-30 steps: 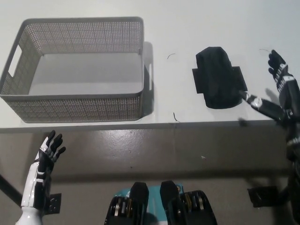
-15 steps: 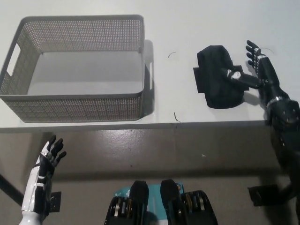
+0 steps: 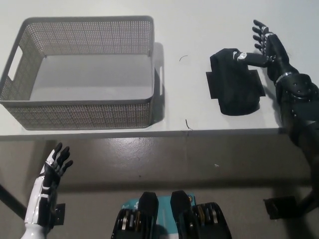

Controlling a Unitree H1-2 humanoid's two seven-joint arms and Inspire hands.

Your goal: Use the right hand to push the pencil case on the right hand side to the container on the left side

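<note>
- My right hand (image 3: 266, 50) is spread open, holding nothing, one fingertip hovering above the pencil case (image 3: 234, 82) at its 1 o'clock corner.
- The pencil case lies on the table (image 3: 199, 30), at 3 o'clock from the container (image 3: 79, 72), well apart.
- My left hand (image 3: 52, 169) rests open at 7 o'clock.

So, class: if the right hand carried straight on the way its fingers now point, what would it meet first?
Nothing, as far as this view shows. The right hand points up-picture, away from the robot, over bare table; the pencil case lies beside it, not ahead. Depth is unclear.

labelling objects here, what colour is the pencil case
Black, clearest in the head view: the pencil case.
</note>
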